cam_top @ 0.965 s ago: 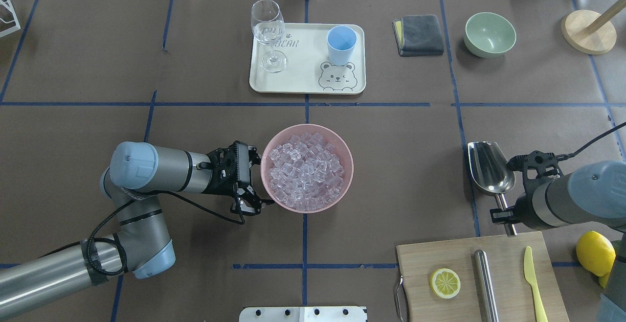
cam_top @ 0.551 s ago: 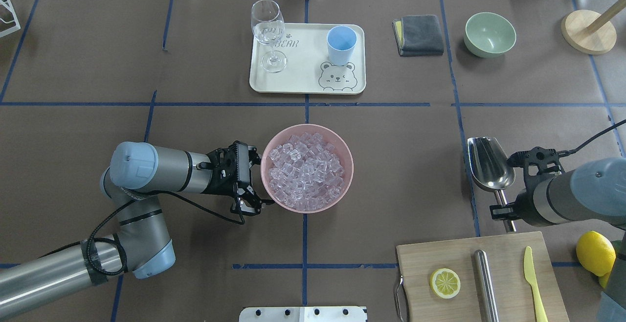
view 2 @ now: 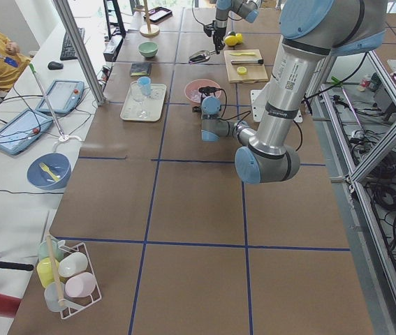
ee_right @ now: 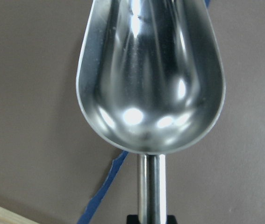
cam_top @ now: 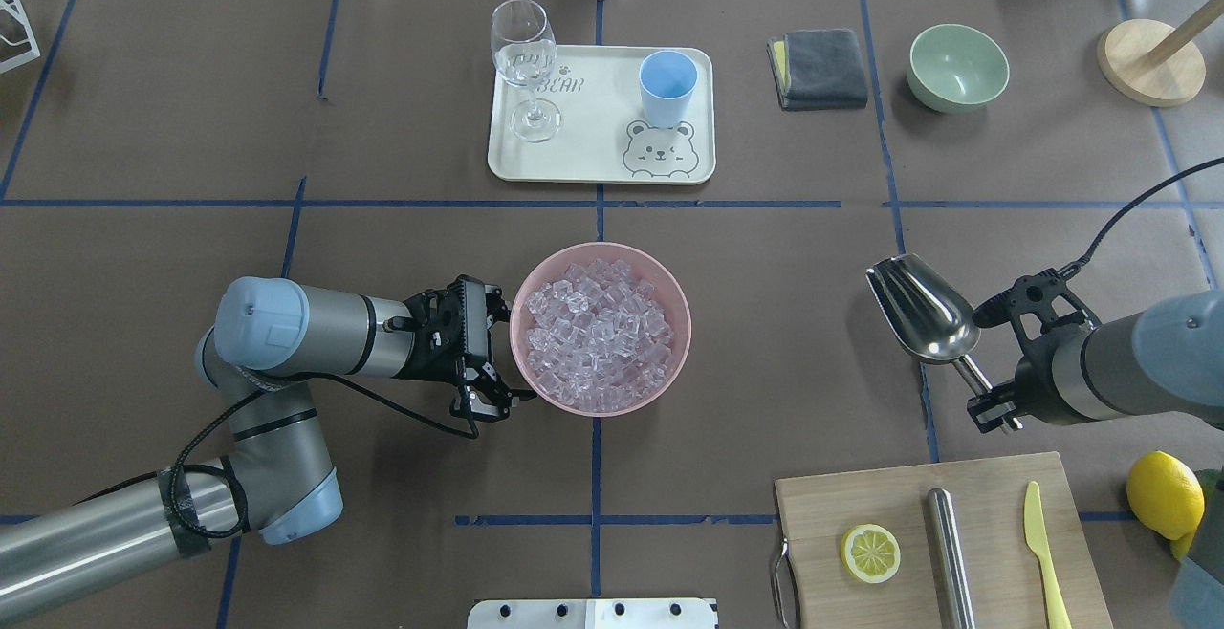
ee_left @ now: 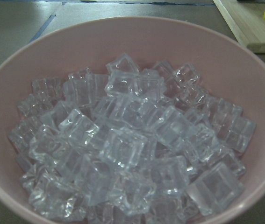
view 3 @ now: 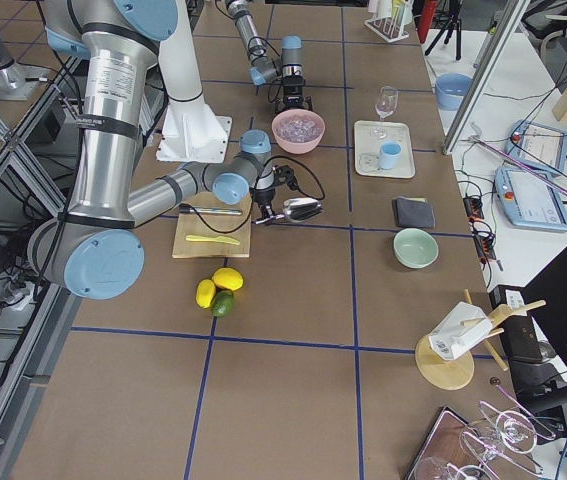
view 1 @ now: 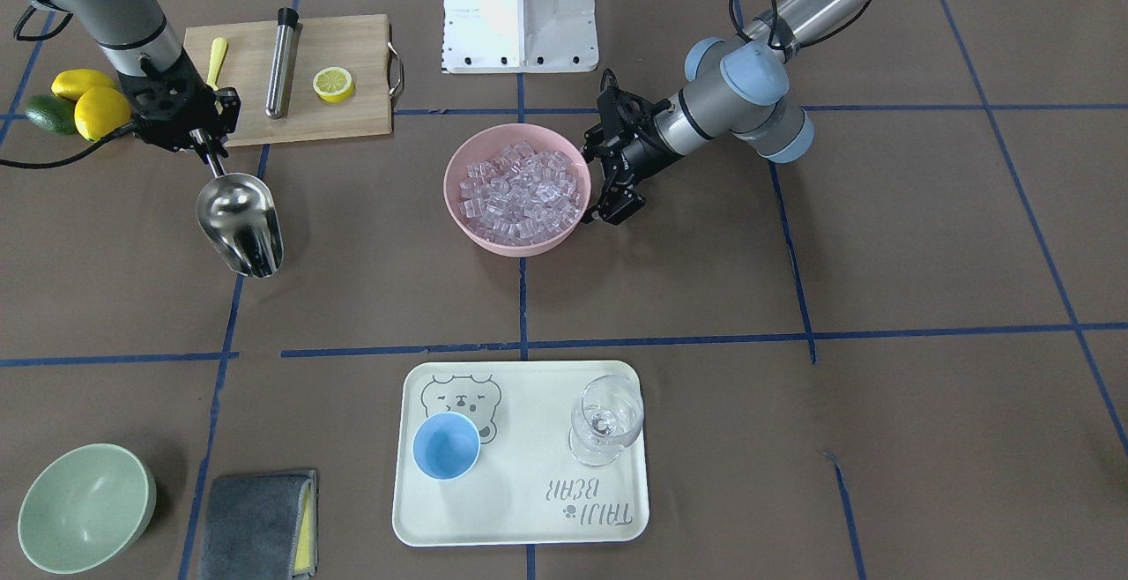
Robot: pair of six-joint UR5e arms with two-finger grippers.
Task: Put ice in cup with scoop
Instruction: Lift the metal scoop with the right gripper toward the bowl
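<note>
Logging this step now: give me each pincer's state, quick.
Left pincer: open at the rim of the pink bowl.
Right pincer: closed on the handle of the scoop, trough empty.

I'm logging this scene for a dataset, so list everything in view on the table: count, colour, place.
clear ice cubes: many, in pink bowl, centre
light-blue plastic cup: one, on cream bear tray
clear stemmed glass: one, same tray
steel scoop: one, empty
pale green bowl: one, far right
grey cloth: one, beside it
wooden board: lemon slice, steel cylinder, yellow knife
left claw: at the bowl's rim
right claw: shut on scoop handle
</note>
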